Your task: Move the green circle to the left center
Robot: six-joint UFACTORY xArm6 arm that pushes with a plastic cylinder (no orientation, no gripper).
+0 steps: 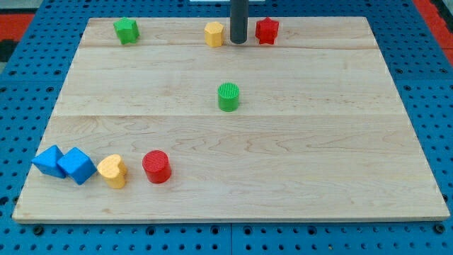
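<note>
The green circle lies well below my tip; tool's state: cannot tell.

On the pale wooden board a ridged green circle block shows fine stripes; my tip is dark grey.

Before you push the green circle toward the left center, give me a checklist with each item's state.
1. Green circle located, near the board's middle: ok.
2. My tip on the circle's right side for a leftward push: not ok; it sits near the view's top between the yellow block and red star.
3. Straight path left of the circle free of blocks: ok.
4. Left center spot unoccupied: ok.
5. Green star not mistaken for the target: ok.
</note>
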